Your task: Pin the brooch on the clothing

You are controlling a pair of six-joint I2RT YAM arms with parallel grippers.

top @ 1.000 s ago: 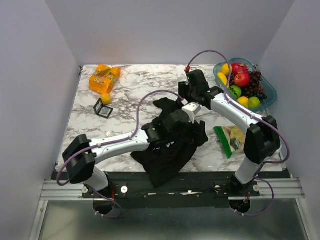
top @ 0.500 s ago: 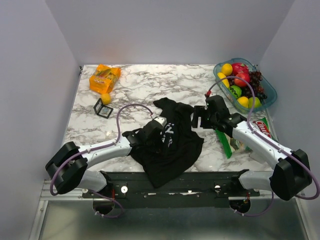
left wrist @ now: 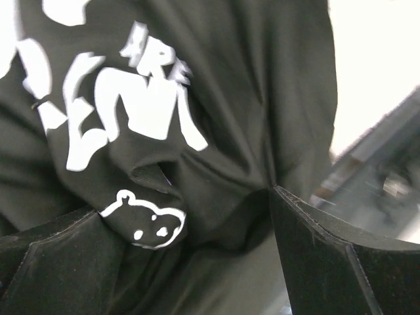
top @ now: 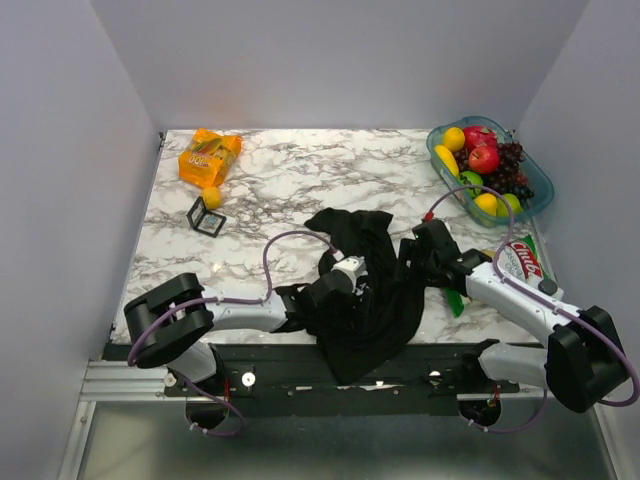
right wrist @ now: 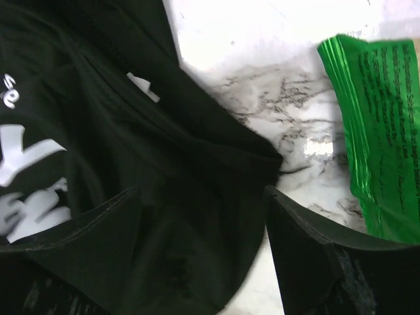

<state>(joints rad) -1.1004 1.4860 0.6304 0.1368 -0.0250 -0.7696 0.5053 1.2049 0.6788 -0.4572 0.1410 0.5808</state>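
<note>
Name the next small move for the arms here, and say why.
Probably close the left gripper on the T-shirt fold between its open jaws and draw it back onto the table: the shirt lies crumpled, hanging over the near edge, and no brooch shows in any view.

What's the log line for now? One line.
left jaws open at shirt | right jaws open at shirt edge | brooch unseen

A: Shirts?
B: One black T-shirt [top: 372,233].
A: Packets?
B: Two in all: one orange packet [top: 209,155], one green packet [right wrist: 384,131] with a red-and-white logo [top: 521,262].
A: Small bits near the orange one?
B: One orange ball [top: 211,197], one wire-frame cube [top: 206,217].
A: Bowls?
B: One fruit bowl [top: 432,138], with one bunch of grapes [top: 512,160], one red apple and one dragon fruit [top: 484,157].
</note>
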